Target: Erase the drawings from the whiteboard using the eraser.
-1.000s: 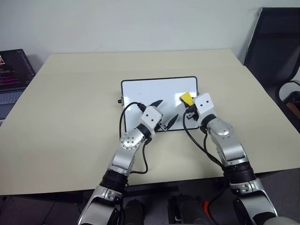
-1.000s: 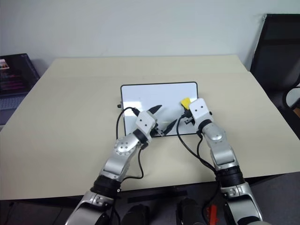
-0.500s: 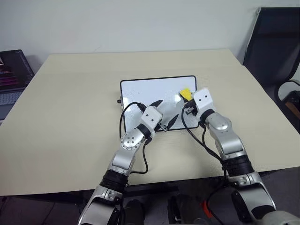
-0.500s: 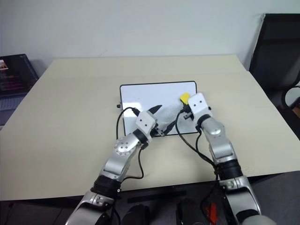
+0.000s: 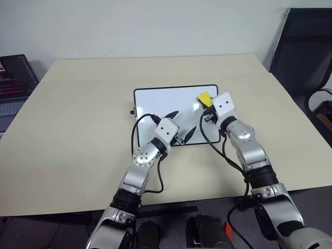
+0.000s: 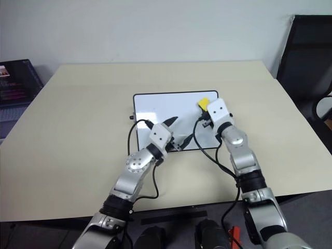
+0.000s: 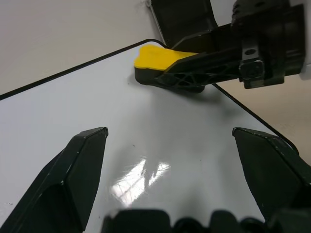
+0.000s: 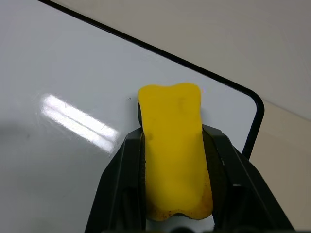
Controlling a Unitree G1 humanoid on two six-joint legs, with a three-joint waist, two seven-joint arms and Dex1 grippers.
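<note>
- No brand or readable writing is showing on the eraser (image 8: 174,145) or the whiteboard (image 5: 166,104).
- The eraser is showing as a bright yellow block with a dark underside, lying flat on the board near its far right corner.
- The right hand (image 5: 207,106) is clamping its two black fingers (image 8: 121,184) on the eraser's long sides.
- The whiteboard, glossy white with a thin black frame, is lying in the middle of the beige desk (image 5: 78,114).
- The left hand (image 5: 181,124) is hovering over the board's near edge, fingers (image 7: 73,170) spread wide apart, holding nothing.
- The left wrist view is catching the eraser's dark sole touching the board; the right wrist view is looking down on its yellow top and the rounded frame corner just beside it.
</note>
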